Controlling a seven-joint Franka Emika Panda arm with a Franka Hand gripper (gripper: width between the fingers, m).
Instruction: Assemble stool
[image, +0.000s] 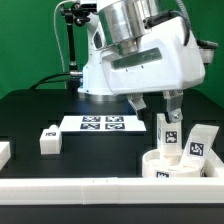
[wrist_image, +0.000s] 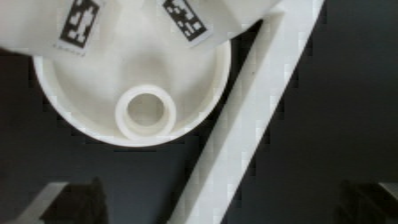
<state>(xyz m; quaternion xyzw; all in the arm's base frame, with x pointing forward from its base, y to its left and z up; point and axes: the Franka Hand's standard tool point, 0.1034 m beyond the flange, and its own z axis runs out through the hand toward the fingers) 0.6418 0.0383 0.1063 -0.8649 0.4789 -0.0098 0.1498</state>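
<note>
Two fingers (image: 174, 100) of my gripper (image: 157, 106) stand spread with nothing between them, hovering above the stool's seat (image: 178, 168). In the exterior view the seat lies at five o'clock from the gripper, just beside the border rail (image: 90, 186). A leg (image: 168, 134) stands upright at six o'clock. My worry is that, if I descend here, a fingertip clips that leg and topples it, or jams the seat against the rail.

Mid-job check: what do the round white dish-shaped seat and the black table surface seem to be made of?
The round white dish-shaped seat looks like moulded plastic, matte to faintly satin: even white, a soft rounded rim, a raised ring formed in one piece with it. The black table surface looks matte, with no glare; cloth, mat or painted board, I cannot tell.
</note>
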